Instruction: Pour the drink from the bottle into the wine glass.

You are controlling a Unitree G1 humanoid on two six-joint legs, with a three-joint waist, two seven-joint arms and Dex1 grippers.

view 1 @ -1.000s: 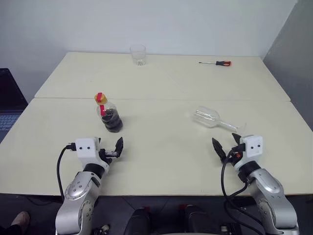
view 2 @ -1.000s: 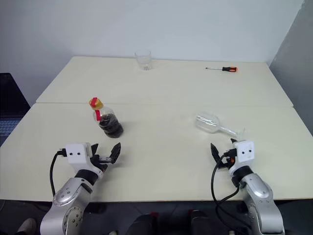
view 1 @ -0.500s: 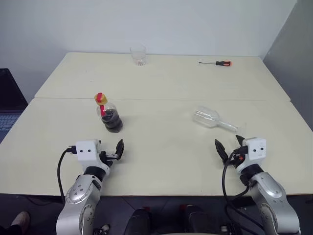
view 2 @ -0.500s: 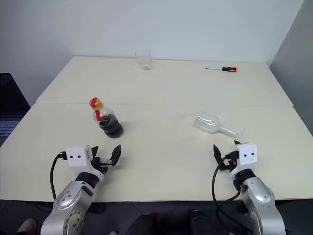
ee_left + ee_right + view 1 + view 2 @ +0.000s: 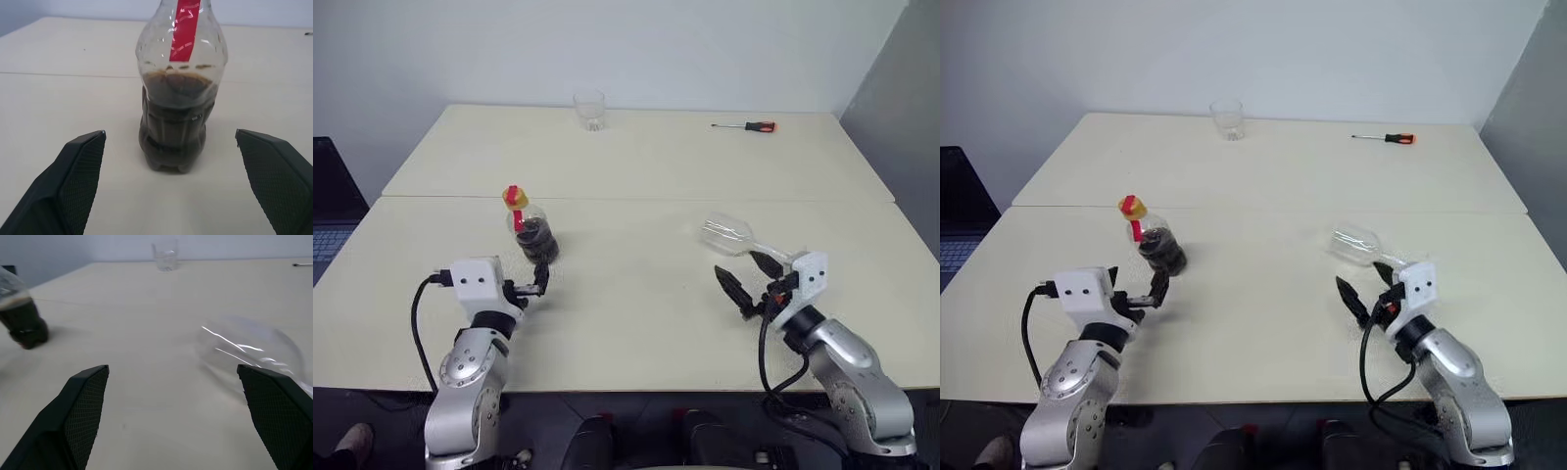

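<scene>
The squat clear bottle (image 5: pixel 180 93), half full of dark drink (image 5: pixel 174 122), stands upright while the wine glass (image 5: pixel 736 237) lies sideways, both end effectors wide.

Clear bottle (image 5: pixel 534 235) with red label strip, yellowish neck, near-black drink (image 5: pixel 173 125); cream table (image 5: pixel 636 313); black hands.

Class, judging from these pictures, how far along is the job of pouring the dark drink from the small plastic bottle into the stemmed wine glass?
Done: nothing poured; the dark drink sits in the upright small clear plastic bottle.

In hand: the left gripper, open, faces the bottle; the right gripper, open, is near the clear stemmed wine glass, lying on its side on the table.

Left: stand the glass up, grasp the bottle, pour.
</scene>
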